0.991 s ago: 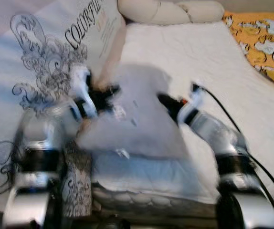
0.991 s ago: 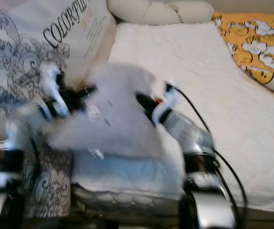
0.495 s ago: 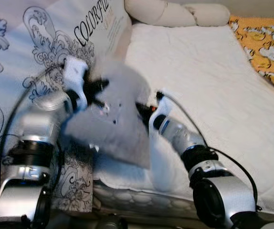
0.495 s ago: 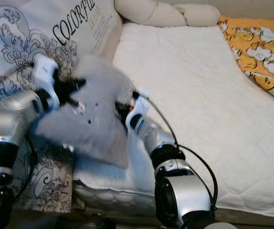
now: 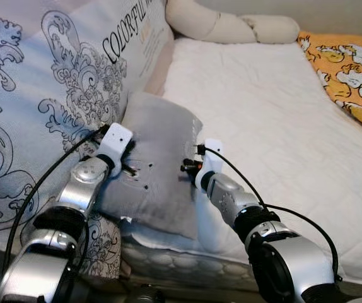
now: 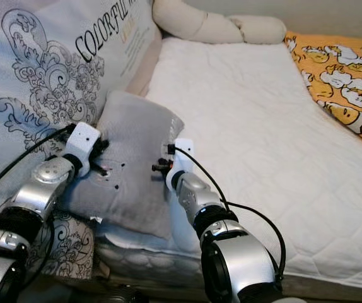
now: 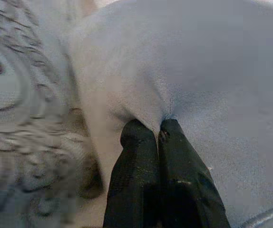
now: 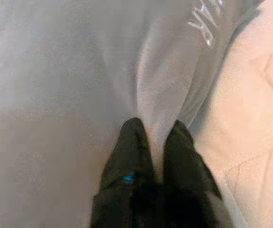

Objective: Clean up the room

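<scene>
Pillow: a soft grey rectangular pillow (image 5: 159, 161) lies at the near edge of the white quilted mattress (image 5: 282, 126), leaning against the large pale-blue cushion with black scrollwork (image 5: 55, 95).
Left pincer: left pincer (image 7: 156, 127) pinches a fold of the grey fabric on the pillow's left side.
Right pincer: right pincer (image 8: 155, 128) is narrow, nipping a ridge of the pillow's right edge.
Change: half a second ago the pillow was lifted and blurred; now it rests on the bed.
Writing: the cushion reads "COLORFUL".
Also: orange cartoon-print blanket (image 5: 348, 69) at far right.
</scene>
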Motion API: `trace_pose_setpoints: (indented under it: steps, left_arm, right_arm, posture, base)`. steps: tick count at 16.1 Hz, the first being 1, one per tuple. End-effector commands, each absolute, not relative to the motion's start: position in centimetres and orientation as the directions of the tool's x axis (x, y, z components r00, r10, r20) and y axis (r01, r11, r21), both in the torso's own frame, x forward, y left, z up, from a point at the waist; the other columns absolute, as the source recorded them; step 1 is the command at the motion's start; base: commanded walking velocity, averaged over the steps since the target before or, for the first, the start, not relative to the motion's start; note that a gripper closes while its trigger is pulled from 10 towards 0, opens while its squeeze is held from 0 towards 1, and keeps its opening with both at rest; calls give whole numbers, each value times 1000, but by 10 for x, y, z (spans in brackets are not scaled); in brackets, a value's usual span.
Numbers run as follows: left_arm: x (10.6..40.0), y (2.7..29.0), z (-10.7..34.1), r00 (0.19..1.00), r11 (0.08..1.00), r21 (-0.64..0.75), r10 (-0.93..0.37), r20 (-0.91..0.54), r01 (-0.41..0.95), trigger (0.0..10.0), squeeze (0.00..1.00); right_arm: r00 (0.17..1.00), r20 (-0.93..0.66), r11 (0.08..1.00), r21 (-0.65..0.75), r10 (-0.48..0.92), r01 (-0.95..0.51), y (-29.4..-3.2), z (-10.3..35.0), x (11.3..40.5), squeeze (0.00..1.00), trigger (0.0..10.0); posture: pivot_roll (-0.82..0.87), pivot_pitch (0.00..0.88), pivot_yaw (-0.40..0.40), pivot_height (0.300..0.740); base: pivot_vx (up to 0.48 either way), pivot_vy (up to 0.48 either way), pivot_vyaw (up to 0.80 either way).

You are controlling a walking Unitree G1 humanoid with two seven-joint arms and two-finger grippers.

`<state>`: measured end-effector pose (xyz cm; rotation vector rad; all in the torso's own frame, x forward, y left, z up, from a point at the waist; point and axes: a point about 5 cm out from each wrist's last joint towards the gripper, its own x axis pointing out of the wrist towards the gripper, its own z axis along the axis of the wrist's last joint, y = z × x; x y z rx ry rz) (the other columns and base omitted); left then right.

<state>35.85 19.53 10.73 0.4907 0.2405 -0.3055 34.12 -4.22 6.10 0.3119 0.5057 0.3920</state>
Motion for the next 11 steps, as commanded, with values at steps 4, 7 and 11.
trace_pose_setpoints:
  steps: [4, 7, 11]
  left_arm:
    - [371, 213, 131, 963, 820, 510, -173, -207, 257, 10000, 1000]
    - [379, 206, 161, 972, 910, 344, -229, -42, 230, 10000, 1000]
    - [365, 181, 170, 950, 950, 38, -312, 21, 311, 10000, 0]
  right_arm:
    - [829, -342, 854, 443, 442, -272, -51, 64, 344, 1000, 10000]
    - [880, -211, 839, 458, 425, -295, -90, 79, 354, 1000, 10000]
    - [930, -33, 879, 340, 366, -334, -146, 115, 335, 0, 10000]
  posture:
    - [123, 0, -21, 740]
    - [100, 0, -14, 740]
    - [55, 0, 10, 740]
  base:
    - [0, 0, 0]
    - [0, 0, 0]
    - [0, 0, 0]
